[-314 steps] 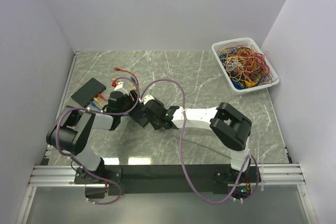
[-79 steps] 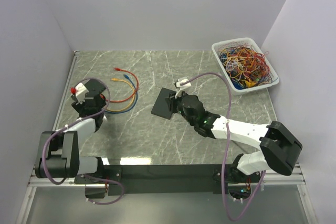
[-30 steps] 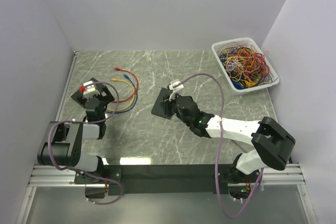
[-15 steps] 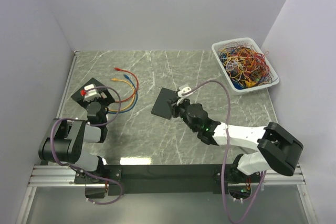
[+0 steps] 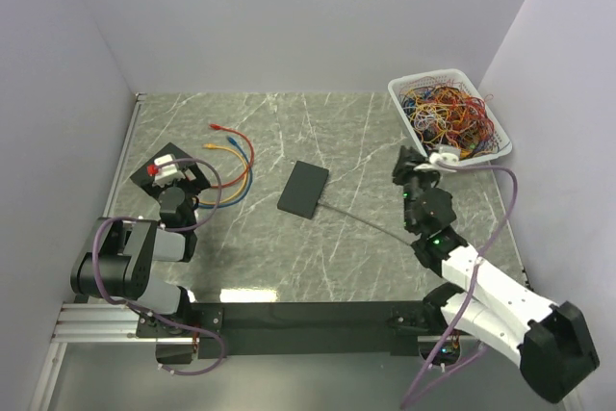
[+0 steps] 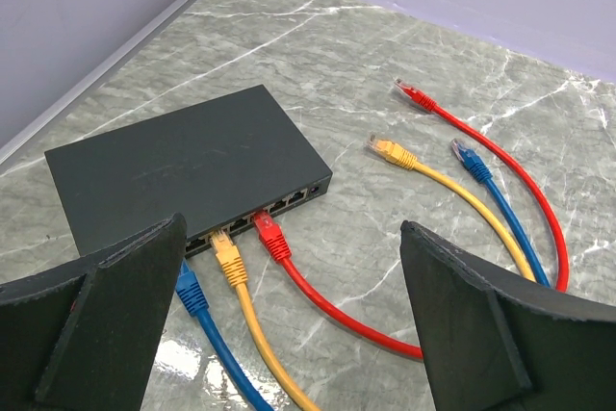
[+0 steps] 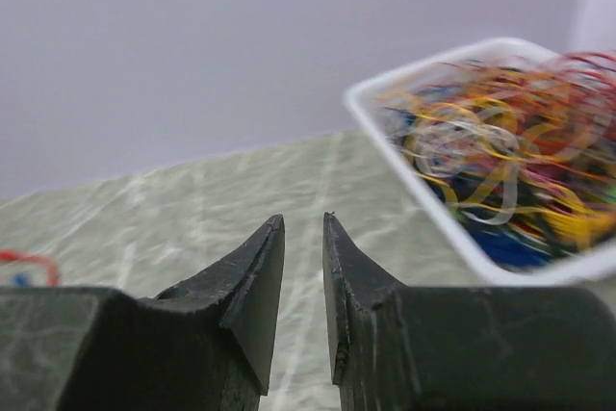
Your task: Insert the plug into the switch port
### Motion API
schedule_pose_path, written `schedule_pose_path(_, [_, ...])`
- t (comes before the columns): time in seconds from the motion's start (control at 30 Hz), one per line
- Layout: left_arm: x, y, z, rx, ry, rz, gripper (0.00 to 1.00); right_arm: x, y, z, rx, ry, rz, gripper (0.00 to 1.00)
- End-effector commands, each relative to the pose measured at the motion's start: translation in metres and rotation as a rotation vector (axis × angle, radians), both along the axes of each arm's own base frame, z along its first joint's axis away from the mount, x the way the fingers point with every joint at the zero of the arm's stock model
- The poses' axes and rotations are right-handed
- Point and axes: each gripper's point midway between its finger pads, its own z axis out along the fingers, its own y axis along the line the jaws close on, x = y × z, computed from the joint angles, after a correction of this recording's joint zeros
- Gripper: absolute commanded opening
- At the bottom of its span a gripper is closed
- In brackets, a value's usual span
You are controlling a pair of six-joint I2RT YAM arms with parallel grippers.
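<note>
Left pincer (image 6: 291, 238) is wide open and empty, low in front of the switch (image 6: 183, 166) at the left of the surface (image 5: 366, 141); three plugs are already seated. The loose red plug (image 6: 409, 93), yellow plug (image 6: 383, 148) and blue plug (image 6: 462, 151) lie just beyond. I judge them light, hard plastic with a fragile latch and a springy cord, so I'd grip the plug body. Right pincer (image 7: 303, 219) is nearly closed, thin gap, empty, near the basket (image 5: 408, 127). I can't see ports on the black box (image 5: 303, 190), nor count the switch's free ports.

Grey marbled worktop (image 5: 337, 247). Just ahead of left jaws: black switch (image 6: 183, 166), with blue cable (image 6: 190, 291), yellow cable (image 6: 229, 262) and red cable (image 6: 272, 238) plugged in. Beyond right jaws: white basket (image 5: 409, 127) of tangled wires. Between both: second black box (image 5: 303, 190).
</note>
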Motion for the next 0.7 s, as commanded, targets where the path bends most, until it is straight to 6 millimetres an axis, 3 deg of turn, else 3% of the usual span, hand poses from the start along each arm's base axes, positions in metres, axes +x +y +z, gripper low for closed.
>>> schedule_pose_path(0.0, [0.003, 0.002, 0.017, -0.003, -0.064, 0.011, 0.99, 0.001, -0.032, -0.023, 0.026, 0.055, -0.092, 0.30])
schedule_pose_path(0.13, [0.003, 0.001, 0.018, -0.005, -0.066, 0.011, 0.99, 0.009, -0.092, -0.054, 0.032, 0.139, -0.274, 0.29])
schedule_pose_path(0.23, [0.003, 0.002, 0.017, -0.003, -0.064, 0.011, 0.99, 0.010, -0.119, -0.071, 0.061, 0.173, -0.341, 0.27])
schedule_pose_path(0.33, [0.003, 0.001, 0.018, -0.005, -0.066, 0.011, 0.99, 0.012, -0.129, -0.092, 0.054, 0.218, -0.372, 0.26])
schedule_pose_path(0.43, [0.003, 0.001, 0.017, -0.003, -0.064, 0.010, 0.99, 0.018, -0.126, -0.112, 0.048, 0.242, -0.353, 0.25])
schedule_pose_path(0.53, [0.003, 0.001, 0.018, -0.003, -0.066, 0.010, 0.99, 0.025, -0.115, -0.110, 0.041, 0.209, -0.278, 0.24])
schedule_pose_path(0.57, [0.003, 0.002, 0.017, -0.003, -0.064, 0.011, 0.99, 0.025, -0.117, -0.105, 0.037, 0.172, -0.290, 0.24])
schedule_pose_path(0.63, [0.003, 0.002, 0.017, -0.003, -0.064, 0.011, 0.99, 0.029, -0.119, -0.114, 0.024, 0.222, -0.298, 0.24])
schedule_pose_path(0.67, [0.003, 0.001, 0.018, -0.005, -0.066, 0.011, 0.99, 0.036, -0.116, -0.107, 0.007, 0.210, -0.282, 0.23])
